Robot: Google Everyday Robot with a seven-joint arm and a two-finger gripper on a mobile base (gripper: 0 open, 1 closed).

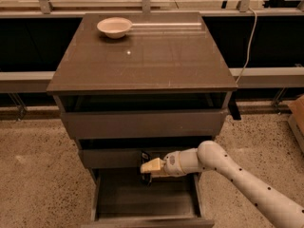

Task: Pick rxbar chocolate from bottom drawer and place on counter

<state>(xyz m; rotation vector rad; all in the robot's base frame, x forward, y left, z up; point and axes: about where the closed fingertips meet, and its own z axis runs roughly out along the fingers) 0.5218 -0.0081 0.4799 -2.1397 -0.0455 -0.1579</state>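
Down at the back of the open bottom drawer [142,199], the gripper [148,167] sits just in front of the middle drawer [109,158], roughly at the height of that drawer's lower edge. Its pale fingers [153,166] are clamped on the rxbar chocolate [145,156], a thin black bar that shows as a dark strip sticking out above and below them. The bar looks to be held on edge and clear of the drawer floor, though the shadow there makes that hard to be sure of. The white arm [237,179] reaches in from the lower right, its rounded wrist joint over the drawer's right side.

The bottom drawer is pulled far out toward the camera (much farther than the two above it), and its dark grey floor is bare in front of the gripper. The top drawer [142,124] stands slightly open, with a dark gap under the counter [142,63]. On the counter's glossy brown surface, a white bowl [114,26] rests near the far left corner, well apart from the gripper. A cable [249,37] hangs behind the cabinet on the right, above the speckled floor [38,184].
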